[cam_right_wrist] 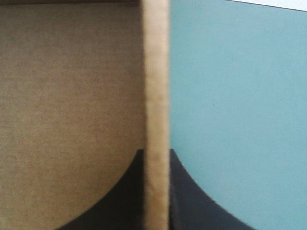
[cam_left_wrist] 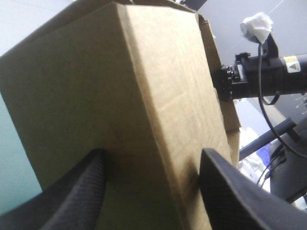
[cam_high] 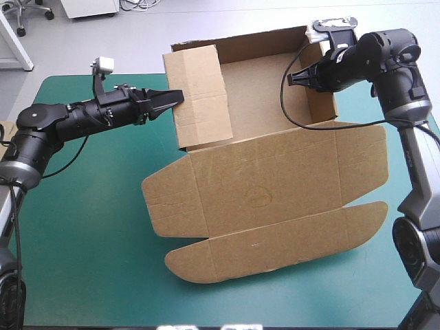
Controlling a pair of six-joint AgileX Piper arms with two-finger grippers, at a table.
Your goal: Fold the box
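Right hand (cam_high: 294, 78) first: it is clenched on the right wall (cam_high: 322, 96) of the box (cam_high: 275, 185), reaching it from the outer right side. In its own wrist view the pale cut edge (cam_right_wrist: 157, 96) of the board runs straight between the two black fingers (cam_right_wrist: 120, 201). They are almost closed on it, with brown board on one side and the teal-green cover on the other. I judge that this grasp is there to hold the wall upright while the opposite side is worked.

The left hand (cam_high: 177, 96) is released. In its wrist view the fingers (cam_left_wrist: 81, 191) stand wide apart, and the folded corner of the left wall (cam_high: 199, 96) lies between and just ahead of them. In the high view its tips touch the outer face of this wall, or are very near to it; I cannot tell which. The wall is raised and has a crease across it. The hand therefore seems placed for gripping the wall.

The box lies on the far half of the worktop (cam_high: 89, 227), toward the right. Its far part is a tray with the walls raised. The lid (cam_high: 275, 175) and its curved front flap (cam_high: 275, 240) lie flat on the near side. The next move probably asks for a steady grip, because the wall could spring back if it is not tucked.
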